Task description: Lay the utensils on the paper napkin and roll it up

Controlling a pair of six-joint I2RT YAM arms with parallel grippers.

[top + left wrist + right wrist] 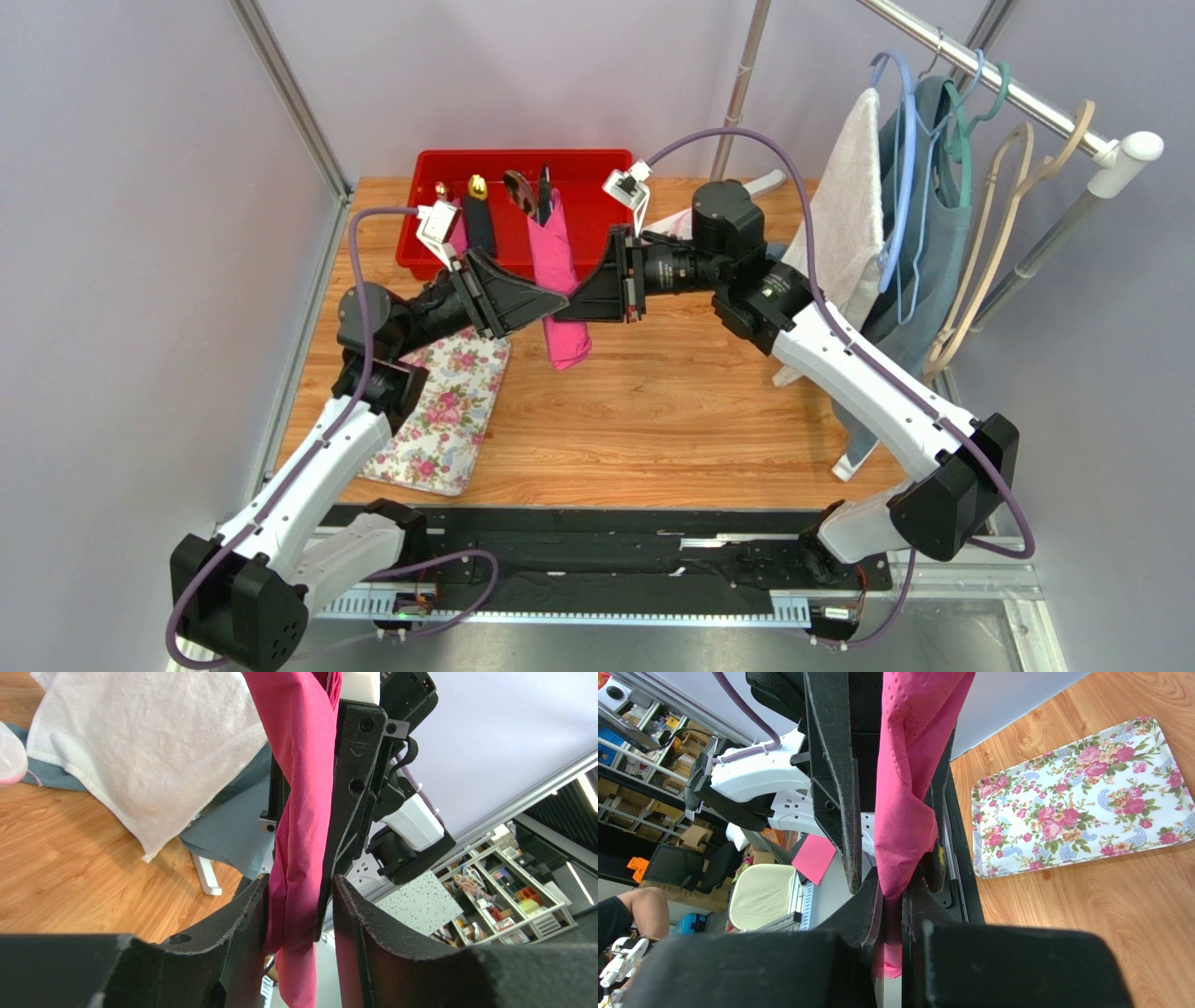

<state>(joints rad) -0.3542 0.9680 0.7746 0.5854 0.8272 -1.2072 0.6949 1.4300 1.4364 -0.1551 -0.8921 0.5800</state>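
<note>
The magenta-pink paper napkin (565, 336) hangs bunched into a long strip above the table, between both grippers. My right gripper (586, 298) is shut on it; in the right wrist view (892, 903) the napkin (906, 777) is pinched tight between the jaws. My left gripper (544, 301) faces it from the left. In the left wrist view (300, 889) its jaws stand apart around the napkin (298, 777) and one right finger. Dark utensils (542, 189) stick out of the napkin, above the red bin (589, 157).
A floral-print cloth (442, 406) lies at the table's left, also in the right wrist view (1074, 805). Pink and black rolls with gold cutlery (477, 210) sit in the bin. A clothes rack (982, 84) with a white towel (849, 196) stands right.
</note>
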